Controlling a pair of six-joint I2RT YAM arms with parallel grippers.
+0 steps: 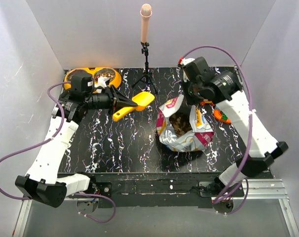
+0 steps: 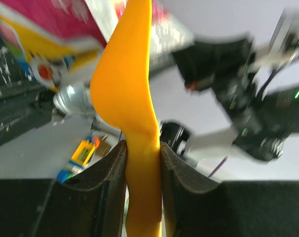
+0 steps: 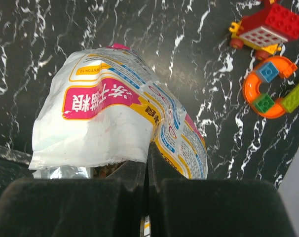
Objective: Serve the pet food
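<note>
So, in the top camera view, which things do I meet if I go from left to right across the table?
orange double bowl → yellow scoop → pet food bag → orange toy pieces

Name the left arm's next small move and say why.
Probably swing the left gripper rightward and dip the scoop into the bag. The scoop looks empty, the right gripper is shut on the bag's rim, holding its mouth open, and kibble shows inside.
</note>
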